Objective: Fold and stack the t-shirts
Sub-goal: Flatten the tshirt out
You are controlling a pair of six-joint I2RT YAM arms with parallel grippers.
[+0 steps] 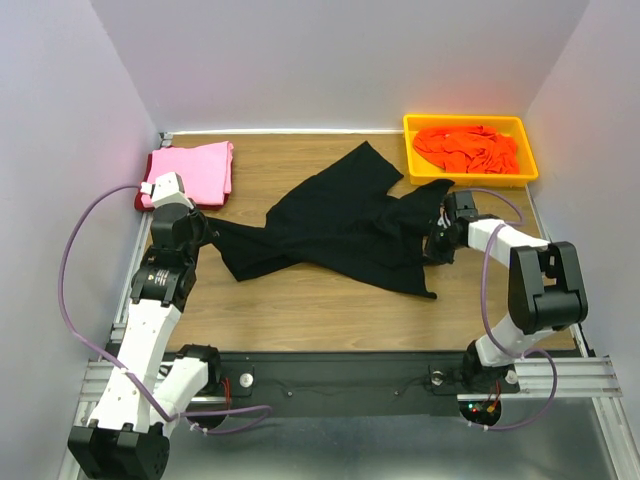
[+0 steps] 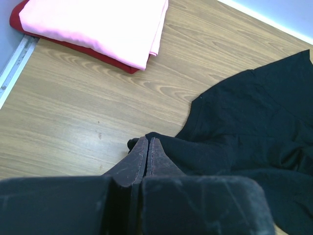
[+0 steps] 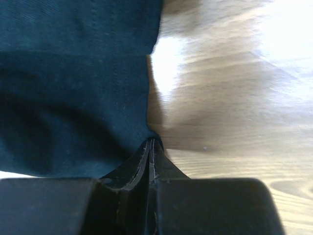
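Note:
A black t-shirt [image 1: 340, 225] lies crumpled across the middle of the wooden table. My left gripper [image 1: 205, 228] is at its left corner, jaws pressed together on a bit of black cloth [image 2: 131, 143] that pokes out past the tips [image 2: 147, 139]. My right gripper [image 1: 437, 245] is at the shirt's right edge, shut on the hem, which gathers into the tips [image 3: 151, 142]. A folded pink t-shirt [image 1: 190, 172] [image 2: 98, 24] rests on a dark red one [image 2: 98, 53] at the back left. A bright orange t-shirt [image 1: 465, 148] lies bunched in the tray.
The yellow plastic tray [image 1: 465, 122] sits in the back right corner, just behind my right arm. White walls close the table on the left, back and right. A metal rail [image 2: 14, 63] runs along the left edge.

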